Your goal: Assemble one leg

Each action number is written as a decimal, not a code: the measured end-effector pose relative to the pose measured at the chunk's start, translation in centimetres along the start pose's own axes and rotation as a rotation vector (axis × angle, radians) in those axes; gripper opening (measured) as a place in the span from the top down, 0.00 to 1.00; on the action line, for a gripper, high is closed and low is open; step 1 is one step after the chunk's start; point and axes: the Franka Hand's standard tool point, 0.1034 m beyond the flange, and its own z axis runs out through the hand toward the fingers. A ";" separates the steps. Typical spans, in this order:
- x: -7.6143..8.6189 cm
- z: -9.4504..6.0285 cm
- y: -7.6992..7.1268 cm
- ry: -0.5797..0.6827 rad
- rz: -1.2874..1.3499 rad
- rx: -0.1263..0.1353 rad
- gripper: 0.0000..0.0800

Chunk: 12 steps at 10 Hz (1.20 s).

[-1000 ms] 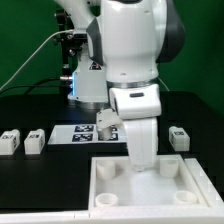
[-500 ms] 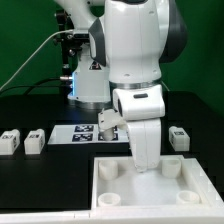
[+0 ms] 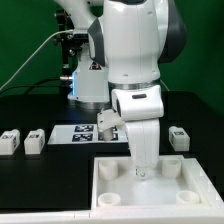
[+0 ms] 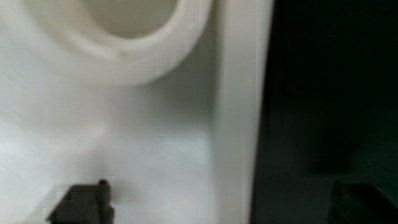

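The white tray-like tabletop point(image 3: 110, 180) lies at the front, with round corner sockets. My gripper point(image 3: 143, 172) hangs straight down over its back part. In the wrist view the fingertips point(image 4: 80, 203) are dark and stand wide apart, open and empty. One is over the white panel point(image 4: 107, 120) near a round socket point(image 4: 128, 25), the other over the black table past the panel's edge. Two small white legs point(image 3: 10, 141) point(image 3: 34, 140) with marker tags lie at the exterior view's left. A third leg point(image 3: 179, 138) lies at the right. None is in the gripper.
The marker board point(image 3: 78, 133) lies flat behind the tabletop, partly hidden by my arm. A lit blue-white device point(image 3: 76, 88) and cables stand at the back. The table is black, with a green wall behind it.
My gripper has shifted slightly to the exterior view's right over the tabletop's back part. The legs have not moved, but the tabletop has shifted slightly to the right.
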 end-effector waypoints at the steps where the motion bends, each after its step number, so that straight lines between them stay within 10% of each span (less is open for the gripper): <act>1: 0.0 0.0 0.0 0.000 0.000 0.000 0.21; 7: -0.1 -0.2 0.1 -0.001 0.034 -0.004 0.19; 9: 0.1 -2.9 0.4 -0.010 0.075 -0.042 0.19; 12: 4.6 -3.8 -1.3 0.005 0.473 -0.046 0.19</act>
